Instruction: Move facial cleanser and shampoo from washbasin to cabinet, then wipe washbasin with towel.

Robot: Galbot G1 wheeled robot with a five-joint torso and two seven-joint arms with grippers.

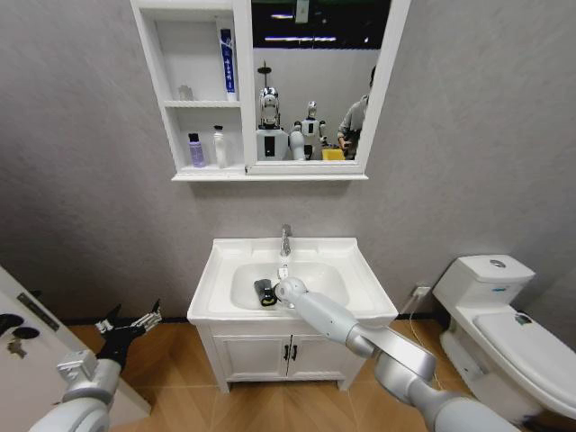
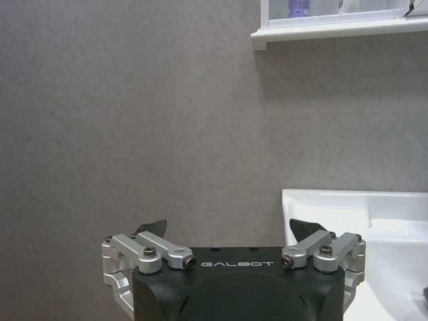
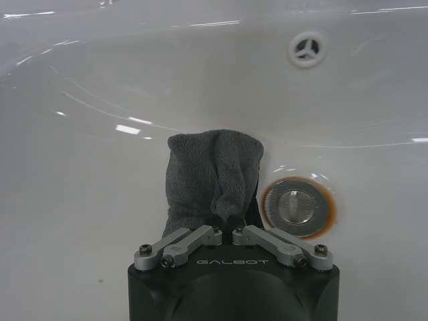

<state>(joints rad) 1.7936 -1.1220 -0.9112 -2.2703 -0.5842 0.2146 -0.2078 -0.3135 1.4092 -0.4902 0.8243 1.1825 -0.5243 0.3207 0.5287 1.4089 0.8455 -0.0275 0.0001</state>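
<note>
While reaching down into the oval bowl of the washbasin (image 1: 310, 256), clamping the dark grey towel (image 3: 212, 179) between the closed fingers of the right gripper (image 3: 227, 224) and pressing the cloth against the white bowl surface. Holding the towel just beside the round drain (image 3: 298, 205), with an orange-brown ring showing around the drain's rim and the small round overflow hole (image 3: 307, 49) sitting higher on the bowl wall. Stretching the right arm from the lower right of the head view up across the basin's front edge, wrist over the bowl below the chrome tap (image 1: 285, 239). Hanging parked low at the robot's left side, well apart from the basin, with the left gripper (image 1: 132, 322) spread wide, fingers parted and gripping nothing, facing the grey wall. Standing on the bottom shelf of the cabinet (image 1: 173, 90) above the basin: a purple bottle (image 1: 195, 150) and a white bottle (image 1: 219, 148) side by side, with a tall blue and white tube (image 1: 227, 63) upright one shelf above. Sitting to the right of the basin, a white toilet (image 1: 504, 315).
</note>
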